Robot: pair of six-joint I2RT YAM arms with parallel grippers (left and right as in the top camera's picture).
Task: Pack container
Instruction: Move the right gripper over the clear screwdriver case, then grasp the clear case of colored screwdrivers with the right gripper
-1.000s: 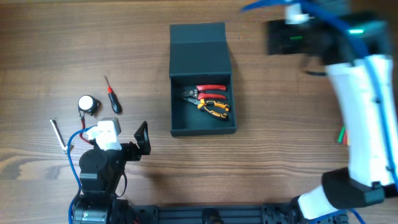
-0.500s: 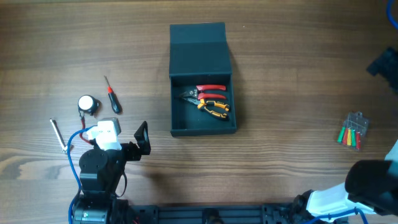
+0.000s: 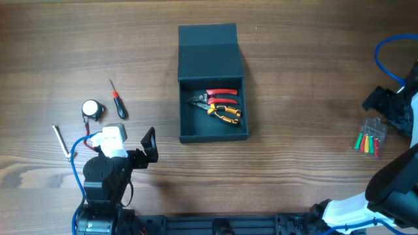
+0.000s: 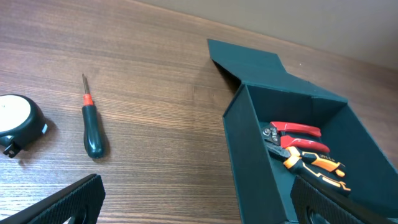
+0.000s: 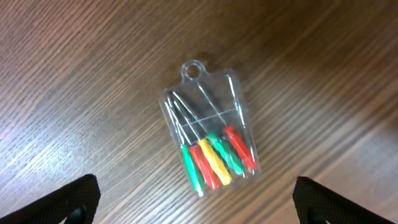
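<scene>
Left jaws are spread wide and empty at the lower left of the overhead frame. Right jaws, also spread and empty, hang above a clear pack (image 5: 211,140) of small screwdrivers near the right edge. Container (image 3: 201,125) sits on the counter (image 3: 300,65) at upper centre, its lid (image 3: 209,44) folded back toward the top, with red pliers (image 3: 219,93) and orange pliers (image 3: 226,114) inside. Well left of it lie a screwdriver (image 3: 117,102), a tape measure (image 3: 93,109) and a metal tool (image 3: 62,142).
</scene>
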